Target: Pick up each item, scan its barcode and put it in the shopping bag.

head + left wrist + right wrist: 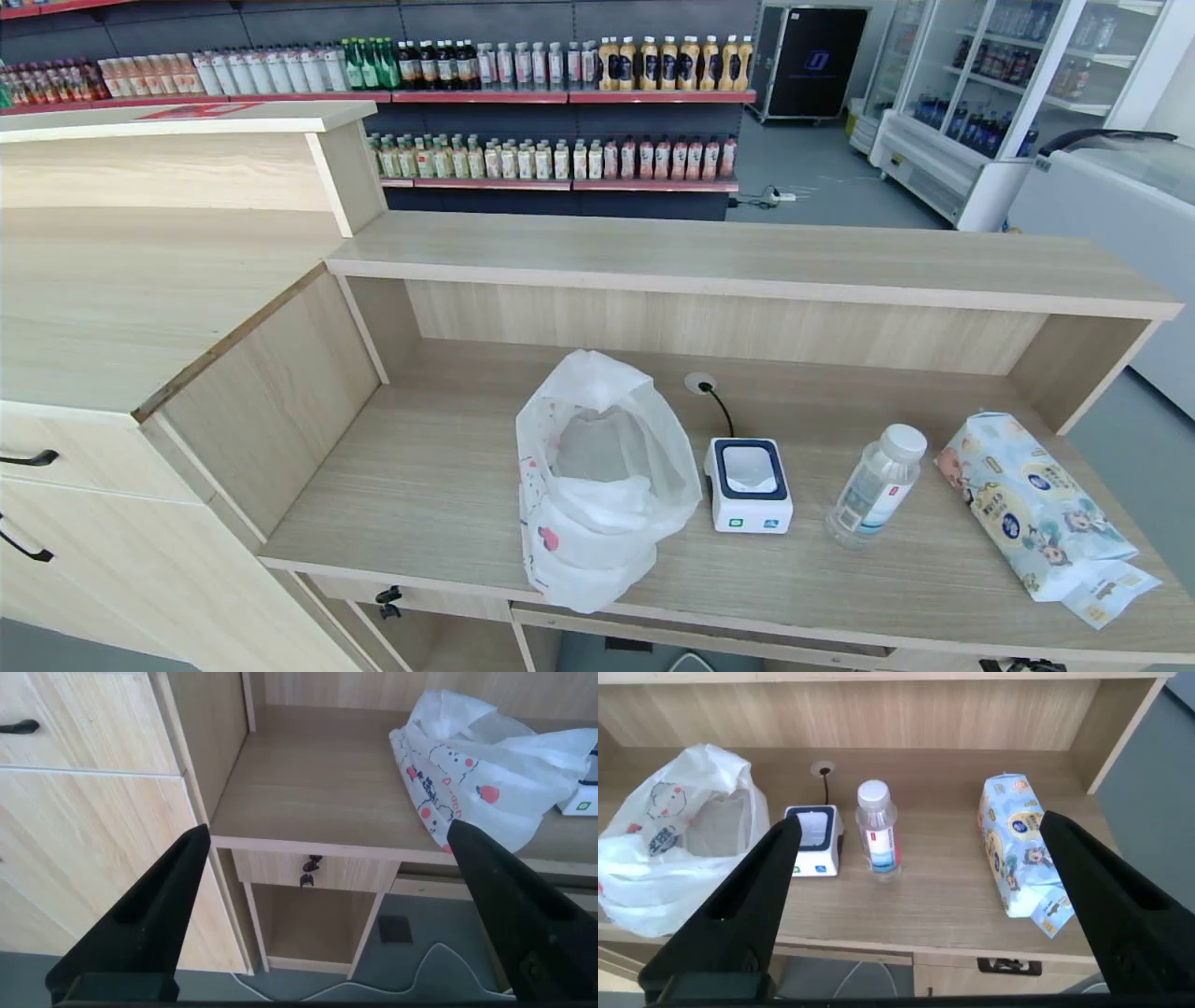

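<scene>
A white plastic shopping bag [597, 481] stands open on the wooden counter [439, 485], left of a white barcode scanner [749, 483]. Right of the scanner a clear water bottle [875, 487] with a white cap stands upright. A patterned tissue pack [1036, 504] lies at the counter's right end. My left gripper [327, 849] hangs open above the counter's front left edge, near the bag [486, 765]. My right gripper [915, 849] is open in front of the counter, facing the scanner [814, 838], bottle [878, 831] and tissue pack [1018, 849]. Neither holds anything.
A raised ledge [747, 257] runs behind the counter, with a taller cabinet [140, 280] to the left. A cable [719, 401] goes from the scanner to a hole in the counter. Drink shelves and fridges stand beyond. A drawer with a key [308, 870] sits under the counter.
</scene>
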{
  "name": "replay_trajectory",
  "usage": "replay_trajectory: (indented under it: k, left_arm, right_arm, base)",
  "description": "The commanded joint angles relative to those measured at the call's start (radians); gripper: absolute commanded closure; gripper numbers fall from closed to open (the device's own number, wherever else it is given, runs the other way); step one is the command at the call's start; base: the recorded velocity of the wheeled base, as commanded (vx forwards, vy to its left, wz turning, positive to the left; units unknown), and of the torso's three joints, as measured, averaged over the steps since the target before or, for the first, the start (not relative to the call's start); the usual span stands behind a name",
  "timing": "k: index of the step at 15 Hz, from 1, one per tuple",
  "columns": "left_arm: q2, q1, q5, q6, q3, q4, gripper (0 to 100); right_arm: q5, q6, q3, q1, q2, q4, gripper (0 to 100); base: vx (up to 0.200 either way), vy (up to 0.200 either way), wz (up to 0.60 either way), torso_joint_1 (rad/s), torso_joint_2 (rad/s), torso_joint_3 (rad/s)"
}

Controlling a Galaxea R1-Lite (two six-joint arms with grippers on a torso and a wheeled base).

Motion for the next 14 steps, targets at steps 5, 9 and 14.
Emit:
replay_trajectory:
  k: [5, 9, 14]
  left_arm:
    - [0.001, 0.000, 0.000, 0.000, 0.000, 0.000, 0]
    - [0.001, 0.000, 0.000, 0.000, 0.000, 0.000, 0]
    - [0.001, 0.000, 0.000, 0.000, 0.000, 0.000, 0]
  right_arm:
    - [0.039, -0.197, -0.028, -0.237, 0.640, -0.348, 0]
    - [0.043, -0.200, 0.112, -0.237, 0.632, -0.359, 0]
    - [0.091, -0.177, 0.147, -0.232, 0.766, -0.458, 0]
  base:
    - [0.000, 0.000, 0.00, 0.000, 0.00, 0.000]
    - [0.000, 0.000, 0.00, 0.000, 0.00, 0.000]
    - [0.000, 0.000, 0.00, 0.000, 0.00, 0.000]
